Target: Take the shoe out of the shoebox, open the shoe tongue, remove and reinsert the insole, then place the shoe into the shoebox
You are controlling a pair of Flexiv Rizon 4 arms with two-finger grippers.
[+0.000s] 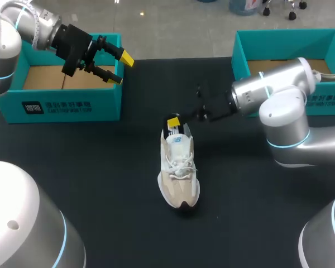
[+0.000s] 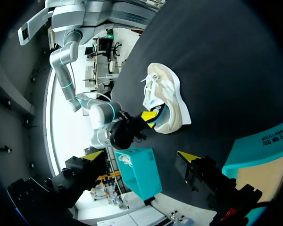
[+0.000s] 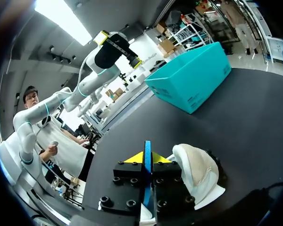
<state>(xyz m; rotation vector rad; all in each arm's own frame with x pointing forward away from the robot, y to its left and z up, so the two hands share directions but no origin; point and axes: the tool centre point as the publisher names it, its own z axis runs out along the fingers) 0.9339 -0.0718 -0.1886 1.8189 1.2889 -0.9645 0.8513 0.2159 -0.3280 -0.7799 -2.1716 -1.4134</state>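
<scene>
Right wrist view: claw [image 3: 147, 159] pinches thin blue insole [image 3: 146, 190].

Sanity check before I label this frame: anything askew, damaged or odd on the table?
Nothing stands out. The shoe sits upright on its sole, undamaged as far as shows. The blue insole is pinched edge-on in the right gripper at the shoe's opening. The left gripper hangs open by the left shoebox.

My right gripper [image 3: 145, 157] hides much of the shoe [image 3: 198, 172] under its own body, and the blue insole [image 3: 146, 188] pinched in it drops out of sight beneath it.
</scene>
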